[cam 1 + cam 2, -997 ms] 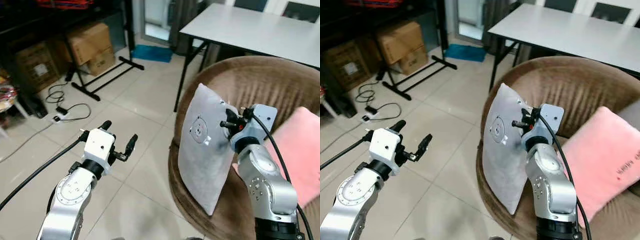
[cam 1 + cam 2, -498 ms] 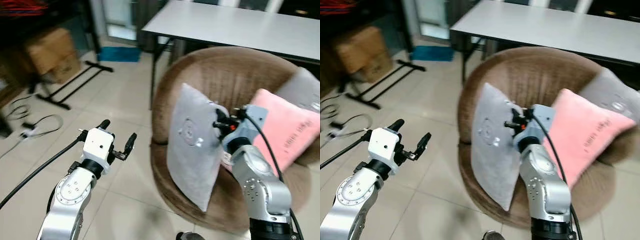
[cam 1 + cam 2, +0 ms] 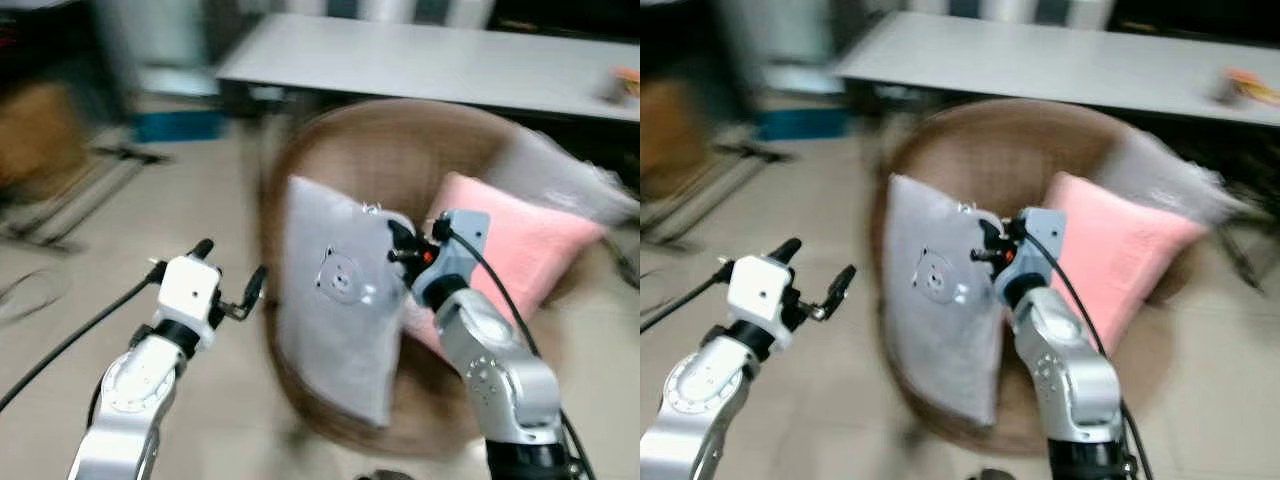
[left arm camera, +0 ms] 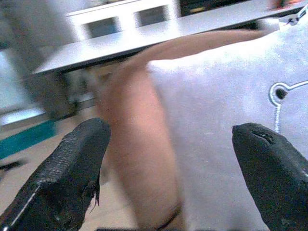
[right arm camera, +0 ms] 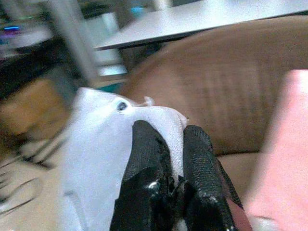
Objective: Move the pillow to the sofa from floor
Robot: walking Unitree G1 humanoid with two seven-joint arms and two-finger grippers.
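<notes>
My right gripper (image 5: 166,159) pinches the top edge of the grey pillow (image 3: 335,310) — both black fingers (image 5: 147,159) are pressed together on a fold of fabric near its corner. The pillow hangs upright from that pinch, clear of the floor, with its lower part in front of the brown round sofa (image 3: 400,160). A stitched round motif shows on its face. In the left wrist view it is a bear outline.

My left gripper (image 3: 228,285) is raised just beside the pillow's outer edge, not touching it. Its fingers (image 4: 72,166) are spread wide with nothing between them. Along them I see the grey pillow and the sofa's brown rim.

On the sofa seat, behind the held pillow, a pink pillow (image 3: 510,240) leans against the backrest, and a second grey cushion (image 3: 560,185) lies past it, towards my right.

Room: a white table (image 3: 420,60) stands directly behind the sofa. The floor (image 3: 120,240) is pale tile. On my left the surroundings are heavily blurred — a brown boxy shape and a teal patch on the floor, detail unreadable.
</notes>
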